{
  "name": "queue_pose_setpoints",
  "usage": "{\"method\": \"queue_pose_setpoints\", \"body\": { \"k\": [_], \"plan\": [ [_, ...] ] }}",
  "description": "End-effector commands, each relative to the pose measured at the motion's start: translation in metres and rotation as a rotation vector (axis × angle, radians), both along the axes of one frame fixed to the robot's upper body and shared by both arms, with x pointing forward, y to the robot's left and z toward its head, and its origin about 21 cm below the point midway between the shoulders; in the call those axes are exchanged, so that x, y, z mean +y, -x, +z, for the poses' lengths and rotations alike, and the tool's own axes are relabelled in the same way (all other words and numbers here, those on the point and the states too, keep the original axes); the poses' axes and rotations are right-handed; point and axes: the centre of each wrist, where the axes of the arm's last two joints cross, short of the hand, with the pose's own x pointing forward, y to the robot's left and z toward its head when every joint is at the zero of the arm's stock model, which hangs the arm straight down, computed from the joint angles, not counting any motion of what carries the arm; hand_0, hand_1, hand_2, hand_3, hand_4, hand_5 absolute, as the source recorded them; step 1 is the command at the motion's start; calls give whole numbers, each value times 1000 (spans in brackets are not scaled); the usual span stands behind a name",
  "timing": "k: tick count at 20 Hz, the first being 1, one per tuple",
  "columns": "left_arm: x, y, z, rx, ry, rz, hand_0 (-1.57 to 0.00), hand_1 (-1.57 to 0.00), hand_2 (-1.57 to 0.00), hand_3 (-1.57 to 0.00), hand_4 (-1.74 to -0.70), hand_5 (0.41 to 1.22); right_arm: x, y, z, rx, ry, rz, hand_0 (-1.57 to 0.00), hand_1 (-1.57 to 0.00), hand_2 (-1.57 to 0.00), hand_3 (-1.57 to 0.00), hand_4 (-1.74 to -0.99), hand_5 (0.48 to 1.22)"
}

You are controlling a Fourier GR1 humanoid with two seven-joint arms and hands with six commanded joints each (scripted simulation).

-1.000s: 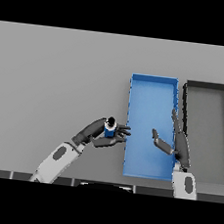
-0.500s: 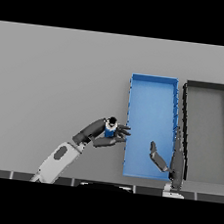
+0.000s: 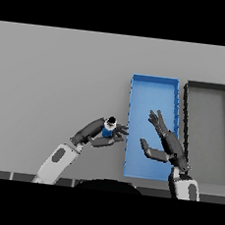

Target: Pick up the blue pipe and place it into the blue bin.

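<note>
Your left hand (image 3: 103, 134) has its fingers curled round the blue pipe (image 3: 108, 129), holding it upright just beside the left wall of the blue bin (image 3: 154, 80). Your right hand (image 3: 164, 140) hangs over the bin's floor with fingers spread and thumb out, gripping nothing. Farther right, a black bin (image 3: 209, 86) lies just beside the blue one on the grey table (image 3: 54, 73).

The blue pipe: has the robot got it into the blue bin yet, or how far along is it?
Not yet. The pickup looks done: the left hand has its fingers curled round the blue pipe, just left of the blue bin. The right hand hangs open over the bin. Moving the pipe over the bin and letting go is left.
</note>
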Motion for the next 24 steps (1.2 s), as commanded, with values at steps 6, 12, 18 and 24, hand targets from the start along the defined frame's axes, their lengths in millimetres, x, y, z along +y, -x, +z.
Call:
{"method": "queue_pose_setpoints", "body": {
  "k": [6, 12, 18, 24],
  "plan": [
    [2, -1, -2, -17, -10, 0, -1571, -1571, -1571, -1571, -1467, 1221, 34, -28, 44, -102, 109, 215, 1, -2, -44, 1, -1298, 559],
    [3, -5, -4, -4, 8, -17, -1571, -1571, -1571, -1571, -1464, 1221, 76, -38, 67, -161, 117, 404, 1, 0, -48, 1, -1253, 554],
    [3, -6, -3, 23, -7, -13, -1571, -1571, -1571, -1571, -1469, 1221, 100, -59, 84, -150, 199, 461, -23, -32, -83, 1, -1186, 521],
    [5, -7, 0, 35, -41, -7, -1571, -1571, -1571, -1571, -1560, 1221, 118, -74, 88, -149, 224, 537, -507, -530, -538, -401, -1331, 489]
  ]
}}
